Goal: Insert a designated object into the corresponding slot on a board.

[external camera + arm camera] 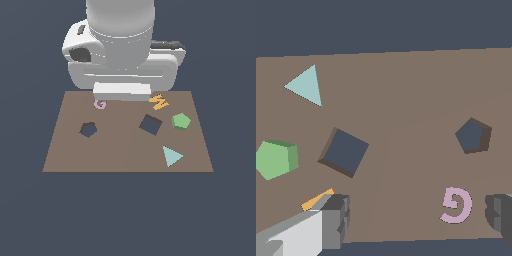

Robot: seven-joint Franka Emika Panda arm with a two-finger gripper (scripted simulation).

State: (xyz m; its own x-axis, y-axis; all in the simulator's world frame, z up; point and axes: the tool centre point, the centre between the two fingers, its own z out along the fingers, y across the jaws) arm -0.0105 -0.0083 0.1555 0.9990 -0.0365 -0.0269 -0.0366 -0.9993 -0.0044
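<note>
1. Nearest the exterior camera, on the brown board (75,157), a pale teal triangle (171,156) lies flat toward the exterior view's right.
2. Farther back, the pentagon slot (88,129) sits toward the exterior view's left, and the square hole (150,124) lies near the middle, well apart from it.
3. Just beside the square hole, on the exterior view's right, rests the green pentagon block (181,121), flat on the board and outside both holes.
4. Beyond these, near the far edge, an orange letter W (159,102) and a pink letter G (100,104) lie on the board.
5. Farthest back, the gripper (416,220) hangs over that far edge; its fingers (336,220) stand wide apart with nothing between them, touching no shape.
</note>
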